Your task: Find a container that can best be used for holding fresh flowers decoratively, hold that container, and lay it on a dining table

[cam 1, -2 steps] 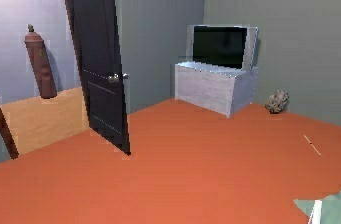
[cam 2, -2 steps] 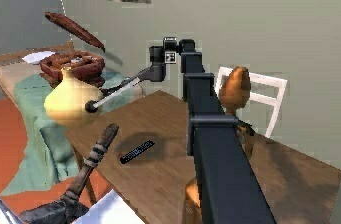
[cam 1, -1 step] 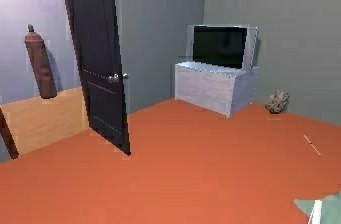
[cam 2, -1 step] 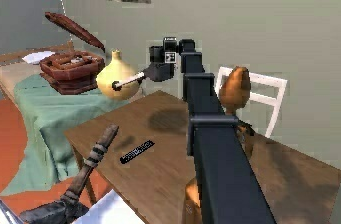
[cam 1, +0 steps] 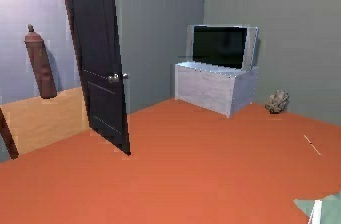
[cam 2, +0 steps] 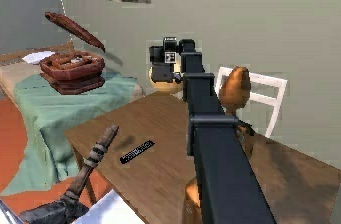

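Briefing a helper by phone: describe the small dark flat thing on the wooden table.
Find the brown wooden table beside the green-covered bed. On its top lies a small black bar. It lies flat, unlike the rounded orange-brown thing by the white chair.

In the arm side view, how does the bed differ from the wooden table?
The bed has a green cover; the table is uncovered brown wood. The bed carries an open brown case; the table carries a small dark flat bar. Both are furniture with things on top.
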Robot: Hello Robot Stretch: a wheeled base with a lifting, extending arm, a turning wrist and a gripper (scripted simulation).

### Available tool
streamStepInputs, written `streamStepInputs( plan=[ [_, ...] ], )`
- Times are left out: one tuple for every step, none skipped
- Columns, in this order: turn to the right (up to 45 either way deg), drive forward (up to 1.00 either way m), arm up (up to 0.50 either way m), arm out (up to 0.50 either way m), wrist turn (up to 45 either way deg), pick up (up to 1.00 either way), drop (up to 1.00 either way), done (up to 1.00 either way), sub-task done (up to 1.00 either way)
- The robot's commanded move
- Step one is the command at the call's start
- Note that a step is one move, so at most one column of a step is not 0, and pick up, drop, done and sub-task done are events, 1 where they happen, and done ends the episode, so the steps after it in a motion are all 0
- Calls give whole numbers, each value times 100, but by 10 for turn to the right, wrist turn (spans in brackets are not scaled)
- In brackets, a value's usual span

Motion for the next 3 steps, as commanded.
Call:
streamStepInputs(
  plan=[
    [0, 0, -4, 0, 0, 0, 0, 0, 0],
    [0, 0, -32, 0, 0, 0, 0, 0, 0],
    [0, 0, 0, 0, 0, 0, 100, 0, 0]
  ],
)
